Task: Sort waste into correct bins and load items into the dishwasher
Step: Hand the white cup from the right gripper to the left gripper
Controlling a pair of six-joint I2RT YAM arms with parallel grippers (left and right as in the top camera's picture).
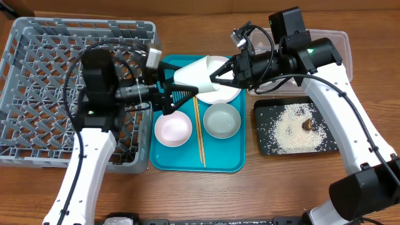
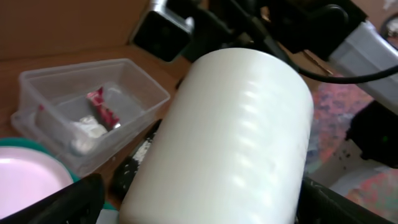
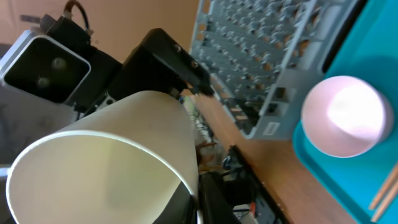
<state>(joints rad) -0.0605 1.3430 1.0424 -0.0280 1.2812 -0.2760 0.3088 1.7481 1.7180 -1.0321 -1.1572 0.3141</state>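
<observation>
A small white cup (image 1: 195, 74) hangs on its side above the teal tray, between both grippers. My right gripper (image 1: 220, 72) is shut on the cup's rim, one finger inside and one outside, as the right wrist view (image 3: 205, 193) shows. My left gripper (image 1: 174, 81) is open, with its fingers either side of the cup's base (image 2: 236, 137); a gap shows at one finger. The white plate (image 1: 222, 94), pinkish bowl (image 1: 173, 129), grey-green bowl (image 1: 222, 120) and chopsticks (image 1: 199, 131) lie on the teal tray. The grey dish rack (image 1: 37, 94) stands at the left.
The teal tray (image 1: 194, 164) sits mid-table. The clear tub (image 2: 93, 81) at the far right holds a red wrapper (image 2: 102, 109) and a white tissue (image 2: 87, 130). The black tray (image 1: 265, 112) holds rice (image 1: 290, 131) and a brown lump (image 1: 307, 125).
</observation>
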